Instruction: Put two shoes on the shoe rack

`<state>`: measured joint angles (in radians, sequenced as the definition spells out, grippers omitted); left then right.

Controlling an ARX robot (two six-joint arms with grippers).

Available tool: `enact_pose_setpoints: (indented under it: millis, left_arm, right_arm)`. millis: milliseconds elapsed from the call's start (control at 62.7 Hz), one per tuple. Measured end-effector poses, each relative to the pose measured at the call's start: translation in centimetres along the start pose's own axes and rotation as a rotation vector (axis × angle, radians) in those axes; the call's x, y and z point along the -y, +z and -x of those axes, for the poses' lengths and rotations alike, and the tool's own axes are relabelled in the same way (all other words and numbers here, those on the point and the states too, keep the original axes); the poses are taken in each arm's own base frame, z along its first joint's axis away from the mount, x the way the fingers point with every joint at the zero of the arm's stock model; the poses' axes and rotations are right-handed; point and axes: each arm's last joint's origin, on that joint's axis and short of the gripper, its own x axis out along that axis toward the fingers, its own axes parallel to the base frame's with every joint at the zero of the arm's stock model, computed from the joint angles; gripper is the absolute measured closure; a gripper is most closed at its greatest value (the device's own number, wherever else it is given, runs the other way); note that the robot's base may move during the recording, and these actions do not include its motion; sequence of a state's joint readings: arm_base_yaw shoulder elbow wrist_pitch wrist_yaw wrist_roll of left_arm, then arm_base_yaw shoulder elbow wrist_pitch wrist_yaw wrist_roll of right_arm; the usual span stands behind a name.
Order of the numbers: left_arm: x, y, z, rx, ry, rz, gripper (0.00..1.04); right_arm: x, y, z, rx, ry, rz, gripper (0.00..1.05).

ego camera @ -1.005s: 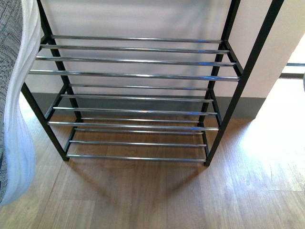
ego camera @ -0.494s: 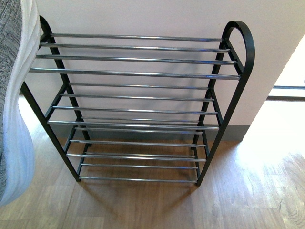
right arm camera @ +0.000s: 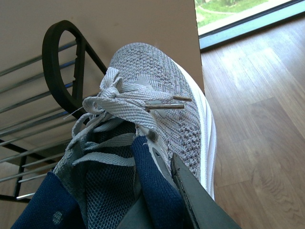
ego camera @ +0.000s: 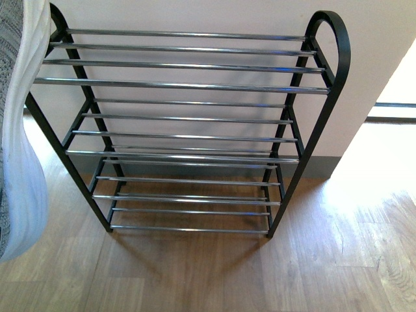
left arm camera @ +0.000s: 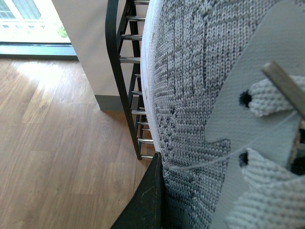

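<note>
The shoe rack (ego camera: 185,83) stands against the wall in the front view, a black frame with four tiers of chrome rods, all bare. One grey knit shoe (ego camera: 25,136) hangs at the far left edge, its white ridged sole facing the rack. In the left wrist view this shoe (left arm camera: 190,90) fills the picture beside the shoe rack's end frame (left arm camera: 113,57), and my left gripper (left arm camera: 190,202) is shut on it, with one black finger (left arm camera: 147,200) showing. My right gripper (right arm camera: 159,191) is shut on the navy collar of the other shoe (right arm camera: 162,90), toe towards the rack's arched end (right arm camera: 59,52).
Wood plank floor (ego camera: 214,273) lies in front of the rack. A beige wall with grey skirting (ego camera: 322,166) stands behind it. A sunlit glass door or window (ego camera: 396,104) is to the right of the rack, with bright floor below it.
The front view has risen: the rack's arched top ends now show. The shoe at the left edge keeps its place in the view.
</note>
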<state>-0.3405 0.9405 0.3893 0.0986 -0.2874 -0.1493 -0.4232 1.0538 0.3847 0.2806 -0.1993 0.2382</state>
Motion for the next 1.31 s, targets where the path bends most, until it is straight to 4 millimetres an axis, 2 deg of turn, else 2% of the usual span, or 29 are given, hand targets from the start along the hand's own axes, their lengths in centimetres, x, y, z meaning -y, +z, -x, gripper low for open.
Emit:
enact_pose_setpoints:
  millis: [64,144,239,383,478,574,765,1132,1308]
  left_arm:
    - [0.0,0.0,0.0,0.000,0.000,0.000,0.99]
    - [0.0,0.0,0.0,0.000,0.000,0.000,0.99]
    - [0.0,0.0,0.0,0.000,0.000,0.000,0.99]
    - [0.0,0.0,0.0,0.000,0.000,0.000,0.99]
    - [0.0,0.0,0.0,0.000,-0.001,0.000,0.99]
    - [0.0,0.0,0.0,0.000,-0.001,0.000,0.99]
    - [0.0,0.0,0.0,0.000,-0.002,0.000,0.99]
    - [0.0,0.0,0.0,0.000,0.000,0.000,0.99]
    - [0.0,0.0,0.0,0.000,0.000,0.000,0.99]
  right_arm:
    - [0.0,0.0,0.0,0.003,0.009,0.007,1.04]
    - [-0.1,0.1,0.0,0.091,0.118,0.090,1.04]
    - [-1.0,0.8,0.1,0.149,0.173,0.162,1.04]
    - [-2.5,1.9,-0.2,0.137,0.126,0.171,1.04]
    - [-4.6,2.9,-1.0,0.109,0.098,0.172,1.04]
    - [-7.1,4.5,-2.0,0.104,0.085,0.174,1.04]
    - [-10.1,6.0,-3.7,0.093,0.109,0.152,1.04]
    - [-14.1,6.2,-9.4,0.016,0.141,0.150,1.04]
    - [-15.4,6.4,-10.8,0.017,0.178,0.148,1.04]
